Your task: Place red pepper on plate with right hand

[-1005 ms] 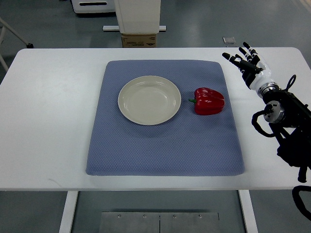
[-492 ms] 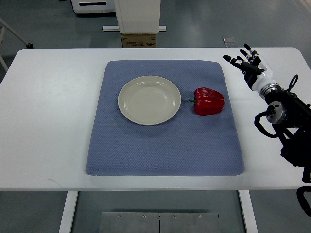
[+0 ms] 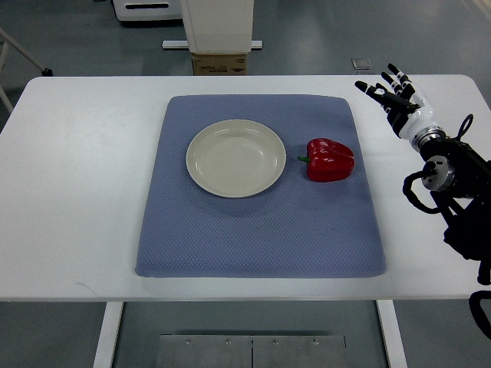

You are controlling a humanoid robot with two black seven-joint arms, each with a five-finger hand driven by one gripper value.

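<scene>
I'm seeing the pepper [image 3: 331, 159] lying on the blue mat [image 3: 261, 230], just right of the empty plate [image 3: 236, 159], not touching it. My right hand [image 3: 397, 98] is hovering over the tabletop [image 3: 77, 192] beyond the mat's far right corner, fingers spread, holding nothing.

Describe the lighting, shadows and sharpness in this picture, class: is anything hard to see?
Top view: even, soft light with no harsh glare; the red pepper and plate are sharp and cast only faint shadows on the blue mat. The right robot hand, fingers spread, is clear against the white table; the arm is cut by the right edge.
</scene>
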